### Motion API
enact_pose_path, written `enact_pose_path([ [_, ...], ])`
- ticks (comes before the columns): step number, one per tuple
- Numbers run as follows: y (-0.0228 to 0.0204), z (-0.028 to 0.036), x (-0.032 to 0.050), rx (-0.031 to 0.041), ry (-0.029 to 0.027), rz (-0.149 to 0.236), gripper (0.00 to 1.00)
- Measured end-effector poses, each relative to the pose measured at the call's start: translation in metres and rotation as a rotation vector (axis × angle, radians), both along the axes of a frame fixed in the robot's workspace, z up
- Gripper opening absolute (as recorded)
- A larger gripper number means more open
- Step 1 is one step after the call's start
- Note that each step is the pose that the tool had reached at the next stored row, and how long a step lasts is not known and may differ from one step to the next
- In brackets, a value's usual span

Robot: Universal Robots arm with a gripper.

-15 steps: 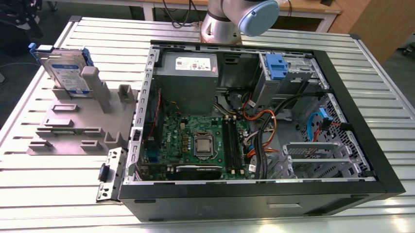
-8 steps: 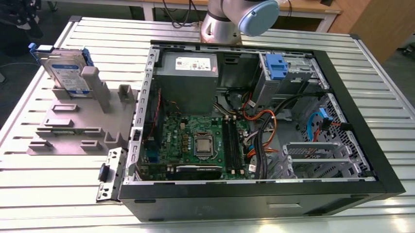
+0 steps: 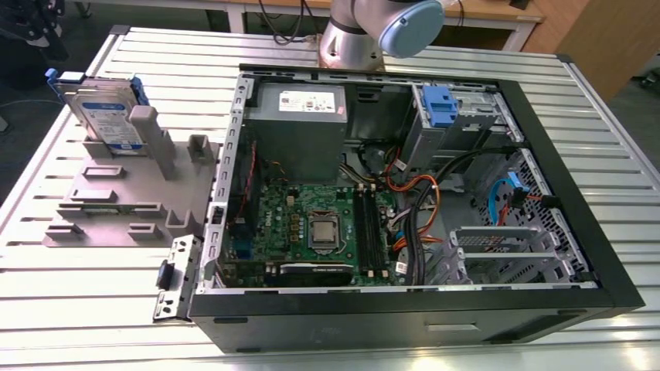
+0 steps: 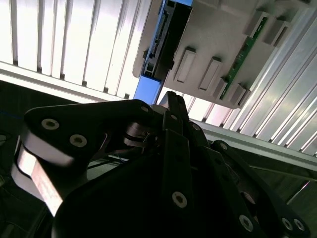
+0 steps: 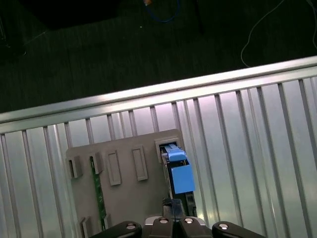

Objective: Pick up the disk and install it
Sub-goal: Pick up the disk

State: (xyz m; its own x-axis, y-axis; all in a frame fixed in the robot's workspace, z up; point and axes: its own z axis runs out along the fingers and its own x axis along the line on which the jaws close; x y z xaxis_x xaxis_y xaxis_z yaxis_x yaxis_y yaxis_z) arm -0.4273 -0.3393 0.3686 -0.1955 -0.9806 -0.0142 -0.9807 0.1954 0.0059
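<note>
Step in hand: pick-up, approach phase; nothing grasped yet.

Disk (image 3: 107, 116) stands on edge in a slot of the grey parts fixture (image 3: 113, 202), on the slatted alu table (image 3: 93, 309), to the exterior view's left of the open PC case (image 3: 413, 321); label faces outward, blue carrier round it. Not yet in the case; install not begun.

Gripper (image 5: 173, 206) in first wrist view sits over the carrier's upper edge, disk (image 5: 179, 173) seen edge-on beyond the tips; clear of it, no contact. Second wrist view agrees: gripper (image 4: 171, 99) lined up approx. w/ the disk (image 4: 161, 47) in the fixture (image 4: 218, 29). Jaws look pinched together, tips meeting, nothing btwn them.

Also in the fixture: a green RAM stick (image 5: 97, 186), a few slots away from the disk; untouched. In the case, a drive bay w/ blue clip (image 3: 438, 104) at the far corner; prob. the target, judged only.

Next move calls for (judgement): jaws parted wider than the disk's thickness; tips centred across the thin edge; straight drop along the slot so the carrier isn't levered sideways. Risk: catching the fixture wall beside the slot.
</note>
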Motion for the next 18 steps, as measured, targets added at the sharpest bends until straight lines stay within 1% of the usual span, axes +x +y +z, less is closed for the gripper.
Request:
enact_pose_path([
  [3,0.0,0.0,0.0,0.0,0.0,0.0,0.11],
  [5,0.0,-0.0001,0.0,0.0,-0.0001,0.012,0.11],
  [9,0.0,-0.0004,0.0,0.0,-0.0001,0.077,0.11],
  [10,-0.0001,-0.0006,-0.0003,0.0001,-0.0003,0.091,0.11],
  [11,-0.0001,-0.0008,-0.0013,0.0002,-0.0004,0.097,0.11],
  [13,-0.0001,-0.0009,-0.0031,0.0,-0.0001,0.103,0.11],
  [18,0.0,-0.0008,-0.0036,0.0,0.0,0.106,0.11],
])
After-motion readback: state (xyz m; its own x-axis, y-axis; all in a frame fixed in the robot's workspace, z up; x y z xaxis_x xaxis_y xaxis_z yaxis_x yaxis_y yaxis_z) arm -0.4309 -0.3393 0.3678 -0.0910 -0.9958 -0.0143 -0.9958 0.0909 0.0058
